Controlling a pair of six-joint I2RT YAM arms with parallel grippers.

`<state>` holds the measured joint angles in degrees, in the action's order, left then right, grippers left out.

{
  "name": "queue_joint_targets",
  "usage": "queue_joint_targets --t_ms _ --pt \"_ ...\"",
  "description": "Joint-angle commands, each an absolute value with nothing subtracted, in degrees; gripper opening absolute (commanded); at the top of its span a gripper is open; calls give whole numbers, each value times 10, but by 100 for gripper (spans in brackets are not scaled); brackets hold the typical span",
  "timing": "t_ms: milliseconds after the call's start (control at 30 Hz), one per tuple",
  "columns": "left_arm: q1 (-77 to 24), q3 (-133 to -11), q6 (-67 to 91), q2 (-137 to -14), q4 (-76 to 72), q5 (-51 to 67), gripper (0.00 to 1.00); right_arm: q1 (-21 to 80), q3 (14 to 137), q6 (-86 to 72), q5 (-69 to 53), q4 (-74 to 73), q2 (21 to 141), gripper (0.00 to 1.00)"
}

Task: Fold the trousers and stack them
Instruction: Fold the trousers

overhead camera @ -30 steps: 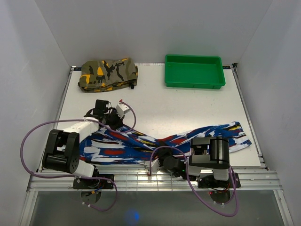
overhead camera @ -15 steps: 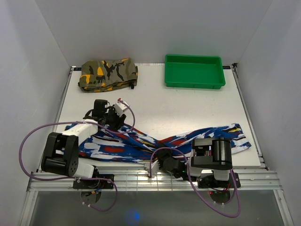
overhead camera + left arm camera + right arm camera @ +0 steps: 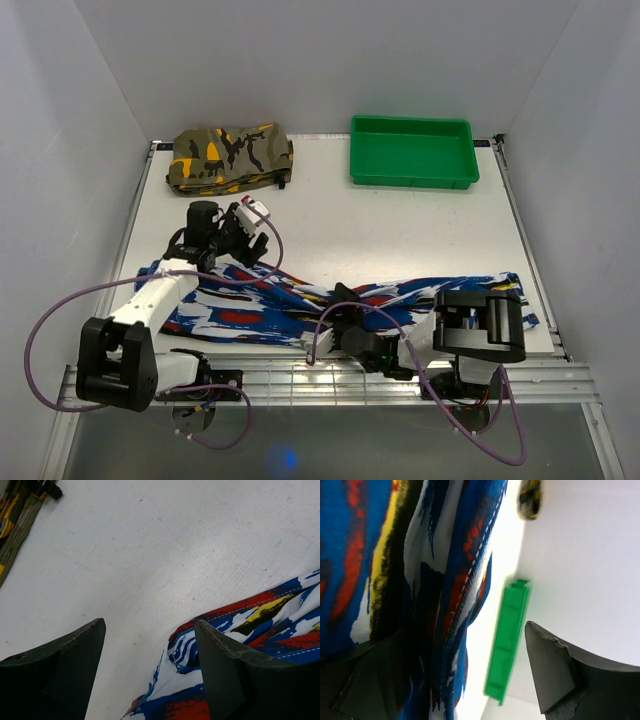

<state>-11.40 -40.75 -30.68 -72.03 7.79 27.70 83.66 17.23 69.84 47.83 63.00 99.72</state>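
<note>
Lying stretched across the near part of the table (image 3: pixel 380 225), the trousers (image 3: pixel 240 318) run rumpled from left side to right edge. The left gripper (image 3: pixel 149 625) stands spread wide at their far left edge, grasping nothing; the right gripper (image 3: pixel 465 630), likewise spread wide, sits over the bunched middle with fabric loose beside one finger (image 3: pixel 370 677), not clamped.

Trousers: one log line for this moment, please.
trousers: stretched along near edge | left gripper: open, beside fabric edge | right gripper: open, fabric by one finger
</note>
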Motion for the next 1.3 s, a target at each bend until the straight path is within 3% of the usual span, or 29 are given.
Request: queue_joint_targets --t_ms 0,167,267,467,700,767,833,900,933,1100,1267 --pt "-85 -428 -268 -670 128 263 83 802 223 561 455 415 925 90" --pt "57 -498 -273 -688 288 339 81 733 317 368 312 102 807 90" --pt "133 -537 -325 -714 387 390 74 688 393 295 224 -43 795 90" --pt "222 -569 -461 -723 560 431 61 527 477 240 16 -180 764 90" --pt "231 -502 -473 -677 541 373 45 305 493 248 -172 -312 697 90" --pt "230 -483 -446 -697 513 360 42 245 491 275 -190 -358 672 91" --pt "231 -461 -423 -738 480 316 42 211 483 320 -191 -382 653 99" --pt "234 -453 -392 -776 426 266 41 165 481 359 -193 -431 636 83" --pt "240 -454 -386 -793 414 258 42 151 483 373 -186 -443 636 79" --pt "253 -499 -325 -908 365 222 42 50 461 462 -109 -482 699 75" --pt "252 -580 -278 -982 362 240 42 -31 427 505 -34 -385 809 73"
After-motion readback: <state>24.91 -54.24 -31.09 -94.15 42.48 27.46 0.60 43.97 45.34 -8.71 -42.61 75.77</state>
